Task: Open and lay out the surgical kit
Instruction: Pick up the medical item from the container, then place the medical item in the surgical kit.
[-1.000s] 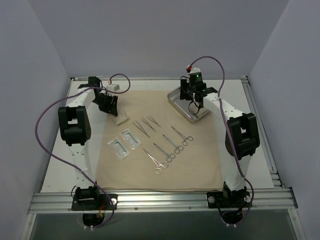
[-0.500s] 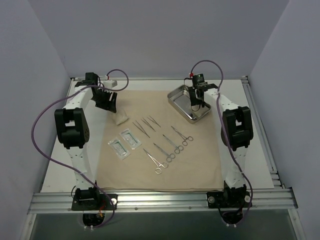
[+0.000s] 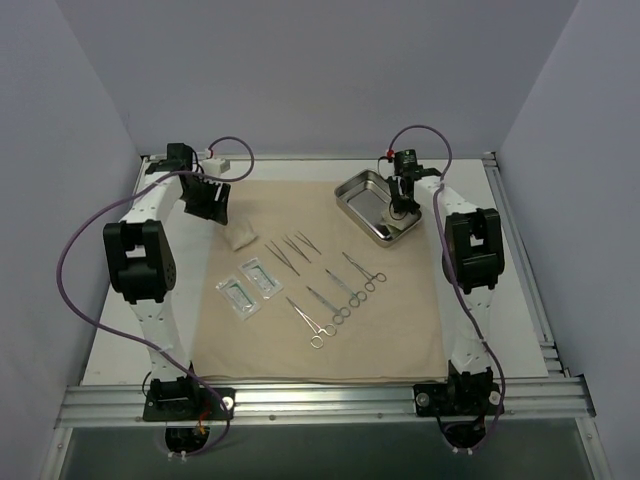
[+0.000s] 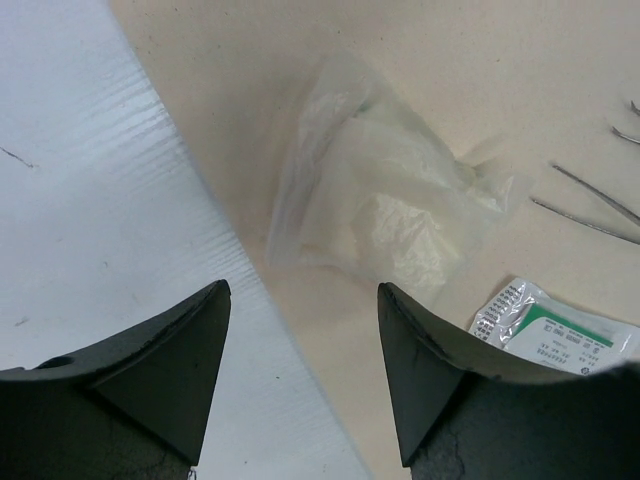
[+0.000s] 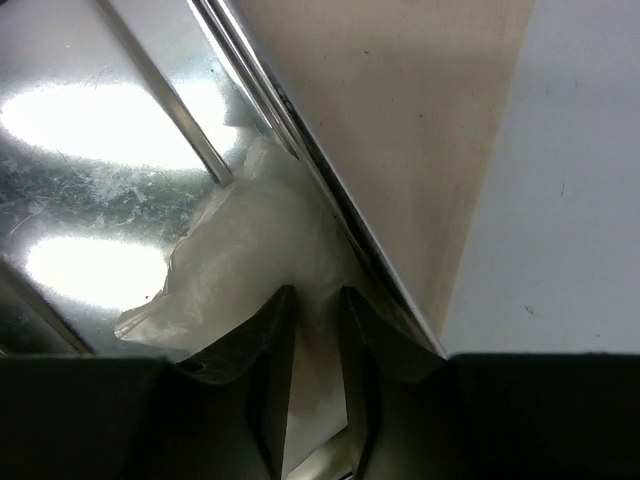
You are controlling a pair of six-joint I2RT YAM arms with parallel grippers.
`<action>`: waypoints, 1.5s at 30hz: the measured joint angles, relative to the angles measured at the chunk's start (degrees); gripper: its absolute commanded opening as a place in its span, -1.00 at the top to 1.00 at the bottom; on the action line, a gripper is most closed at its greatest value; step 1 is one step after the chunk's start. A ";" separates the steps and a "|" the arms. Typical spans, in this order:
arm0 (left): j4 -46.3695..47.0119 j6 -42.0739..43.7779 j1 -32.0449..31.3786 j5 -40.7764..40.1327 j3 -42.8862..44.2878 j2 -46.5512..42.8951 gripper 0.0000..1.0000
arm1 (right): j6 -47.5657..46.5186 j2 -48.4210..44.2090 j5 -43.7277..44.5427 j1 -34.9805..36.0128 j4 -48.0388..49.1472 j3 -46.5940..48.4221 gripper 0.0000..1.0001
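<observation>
Surgical kit: beige cloth wrap (image 3: 400,330), spread flat on the white table (image 3: 515,330) as the working field. On it: shiny rectangular steel tray (image 3: 365,200) at the far right corner. Thin metal tweezers (image 3: 290,250), ring-handled clamps (image 3: 340,295) and two small clear packets (image 3: 262,278) lie in separate rows, evidently for ready access. Crumpled clear gauze bag (image 4: 380,200) at far left. Right hand (image 5: 315,295), fingers nearly together, pinches a translucent white pouch (image 5: 230,250) inside the tray, probably to lift it out. Left hand (image 4: 303,300), spread wide and empty, hovers near the gauze bag.

White gauze (image 5: 235,250) in hand (image 5: 314,305) — over tray (image 5: 90,130)
</observation>
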 measured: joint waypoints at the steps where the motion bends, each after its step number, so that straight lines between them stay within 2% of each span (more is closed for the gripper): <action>1: -0.02 -0.07 0.00 0.00 -0.07 -0.46 -0.39 | -0.09 -0.02 -0.52 -0.28 0.15 0.00 0.74; 6: -0.02 -0.24 0.00 0.00 -0.26 -2.12 -0.39 | -0.74 -0.07 -2.01 -0.35 0.85 0.00 1.00; 15: -0.81 -1.05 -0.31 1.77 -0.26 -4.92 -0.39 | -0.50 -2.43 -2.93 -0.26 1.16 -0.70 1.00; 23: -2.03 -1.51 -2.40 4.24 -0.26 -8.13 -0.38 | 2.38 -15.47 -1.60 1.42 6.71 -5.16 1.00; 27: -3.15 -1.79 -4.59 7.34 0.22 -9.55 -0.51 | 4.57 -21.09 0.96 6.43 12.15 -7.21 1.00; 30: -3.63 -2.69 -6.56 10.40 1.27 -10.27 -0.78 | 6.14 -22.34 2.45 12.41 17.31 -8.79 1.00; 32: -3.41 -3.89 -8.11 12.48 1.70 -11.17 -0.88 | 7.48 -22.34 2.38 16.17 20.63 -10.32 1.00; 37: -0.17 -7.80 -11.74 16.37 1.73 -14.29 -0.91 | 10.88 -21.70 0.33 23.52 25.22 -12.68 1.00; 45: 4.44 -11.54 -13.73 17.14 1.73 -14.53 -0.89 | 15.08 -19.26 -3.10 27.43 30.12 -12.66 1.00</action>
